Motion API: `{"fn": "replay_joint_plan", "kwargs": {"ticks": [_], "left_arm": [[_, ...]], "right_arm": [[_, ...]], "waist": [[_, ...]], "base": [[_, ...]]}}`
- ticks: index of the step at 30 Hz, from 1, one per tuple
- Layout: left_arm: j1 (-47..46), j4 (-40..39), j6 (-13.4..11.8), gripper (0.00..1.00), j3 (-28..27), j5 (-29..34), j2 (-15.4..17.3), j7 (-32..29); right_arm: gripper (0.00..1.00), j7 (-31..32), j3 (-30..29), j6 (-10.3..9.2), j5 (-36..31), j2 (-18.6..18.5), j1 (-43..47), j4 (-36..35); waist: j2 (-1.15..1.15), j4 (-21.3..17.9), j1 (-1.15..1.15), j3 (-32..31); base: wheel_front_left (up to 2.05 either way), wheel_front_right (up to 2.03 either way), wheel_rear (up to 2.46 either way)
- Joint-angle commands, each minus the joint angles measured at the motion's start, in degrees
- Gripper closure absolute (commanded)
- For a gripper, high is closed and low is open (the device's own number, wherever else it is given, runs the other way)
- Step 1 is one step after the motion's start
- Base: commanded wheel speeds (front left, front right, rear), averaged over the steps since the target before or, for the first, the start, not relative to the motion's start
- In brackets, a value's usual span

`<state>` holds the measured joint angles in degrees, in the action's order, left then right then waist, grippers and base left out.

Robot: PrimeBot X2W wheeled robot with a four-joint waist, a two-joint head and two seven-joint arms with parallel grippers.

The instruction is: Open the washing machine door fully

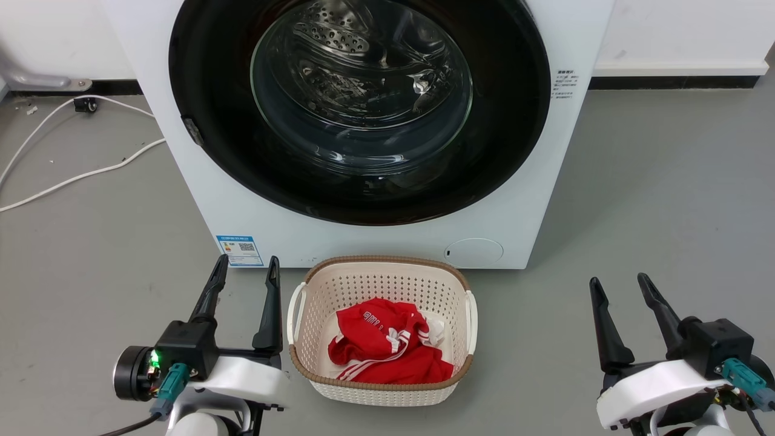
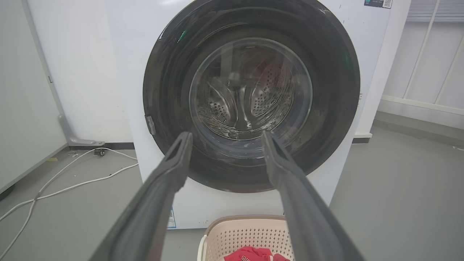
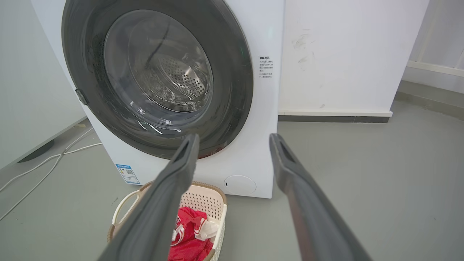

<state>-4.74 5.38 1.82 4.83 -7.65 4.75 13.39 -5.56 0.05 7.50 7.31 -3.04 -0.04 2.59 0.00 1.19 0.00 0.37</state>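
Over grey floor [image 1: 666,181], left gripper [image 1: 248,260] and right gripper [image 1: 618,278] jaws gape wide, empty.

Smooth grey floor [image 1: 666,181] under even, soft light meets a white wall [image 1: 678,30] along a dark skirting strip [image 1: 672,82]. Faint scuff marks [image 3: 302,40] show on the wall. White cables [image 1: 79,177] trail across the floor at left, near a pale grey panel [image 2: 21,108]. White frame bars [image 2: 427,54] stand at right.
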Motion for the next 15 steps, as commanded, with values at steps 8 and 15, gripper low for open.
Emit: {"fn": "replay_joint_plan", "kwargs": {"ticks": [8, 15], "left_arm": [[-0.3, -0.02, -0.13, 0.0, -0.02, 3.0, -0.24, 1.16], [-0.13, 0.06, 0.1, 0.0, -0.1, 5.42, -0.61, 1.94]], "right_arm": [[0.0, -0.11, 0.19, -0.02, -3.57, 0.22, 0.31, -0.55], [0.0, -0.49, 0.28, -0.02, -5.5, 0.26, 0.52, -0.39]], "waist": [[0.0, 0.09, 0.0, 0.01], [0.0, 0.26, 0.0, 0.11]], "base": [[0.0, 0.0, 0.0], [0.0, 0.0, 0.0]]}}
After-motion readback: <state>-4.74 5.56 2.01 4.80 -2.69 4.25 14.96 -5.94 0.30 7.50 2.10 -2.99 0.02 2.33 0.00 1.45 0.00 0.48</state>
